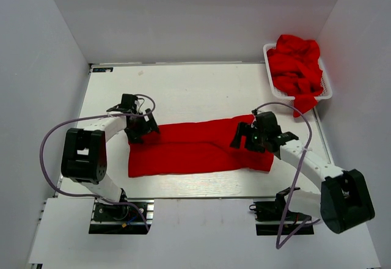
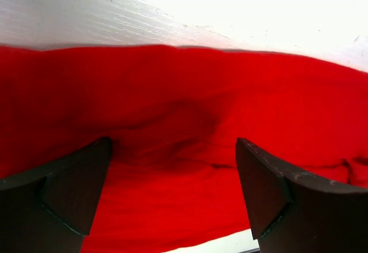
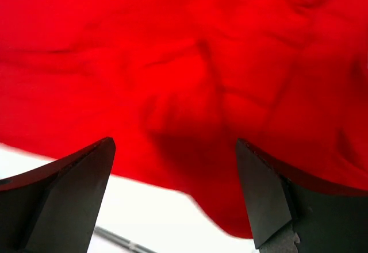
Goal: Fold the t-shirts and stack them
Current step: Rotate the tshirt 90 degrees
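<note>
A red t-shirt (image 1: 195, 148) lies folded into a long flat band across the middle of the table. My left gripper (image 1: 142, 132) hovers over its left end, open and empty; the left wrist view shows the cloth (image 2: 184, 121) between and beyond the spread fingers (image 2: 270, 190). My right gripper (image 1: 243, 140) is over the band's right end, open and empty; the right wrist view shows rumpled red fabric (image 3: 190, 69) and its near edge above the spread fingers (image 3: 75, 190). More red t-shirts (image 1: 296, 64) are heaped in the basket at the back right.
The white mesh basket (image 1: 328, 90) stands at the table's back right corner, one shirt hanging over its front rim. White walls enclose the table on three sides. The white tabletop (image 1: 183, 92) extends behind the folded shirt.
</note>
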Tool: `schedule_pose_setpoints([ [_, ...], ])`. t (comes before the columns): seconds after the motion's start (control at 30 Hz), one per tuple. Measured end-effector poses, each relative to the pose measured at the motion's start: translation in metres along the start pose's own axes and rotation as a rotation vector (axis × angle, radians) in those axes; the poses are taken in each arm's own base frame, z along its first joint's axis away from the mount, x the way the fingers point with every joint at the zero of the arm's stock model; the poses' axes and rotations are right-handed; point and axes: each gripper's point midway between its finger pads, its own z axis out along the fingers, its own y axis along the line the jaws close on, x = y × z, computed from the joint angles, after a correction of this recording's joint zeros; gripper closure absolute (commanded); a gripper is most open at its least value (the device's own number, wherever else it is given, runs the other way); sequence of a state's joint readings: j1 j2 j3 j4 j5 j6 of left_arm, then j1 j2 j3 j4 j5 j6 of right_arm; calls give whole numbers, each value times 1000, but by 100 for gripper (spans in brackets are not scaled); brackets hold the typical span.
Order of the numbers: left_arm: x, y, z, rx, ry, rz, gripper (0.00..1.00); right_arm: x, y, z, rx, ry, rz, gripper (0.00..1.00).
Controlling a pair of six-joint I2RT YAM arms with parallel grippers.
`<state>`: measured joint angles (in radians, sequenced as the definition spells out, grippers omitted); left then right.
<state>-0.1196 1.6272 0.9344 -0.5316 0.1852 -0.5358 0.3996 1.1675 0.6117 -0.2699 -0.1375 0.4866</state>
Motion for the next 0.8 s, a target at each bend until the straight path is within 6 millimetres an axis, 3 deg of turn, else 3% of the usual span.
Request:
schedule_pose_setpoints([
  [0.2,1,3,2,2,-35,-15,0,11,-34,27,186,87,67,10],
  [0.4,8,7,1,21,-78,-32,0,-17,-39,46,278,82,84,10],
  [0.63,21,1,1,42,-103,4,0,-102,-30,109,367,60,30,10],
  [0.8,32,-9,3,30,-74,49,0,-179,-3,169,318,20,-23,10],
])
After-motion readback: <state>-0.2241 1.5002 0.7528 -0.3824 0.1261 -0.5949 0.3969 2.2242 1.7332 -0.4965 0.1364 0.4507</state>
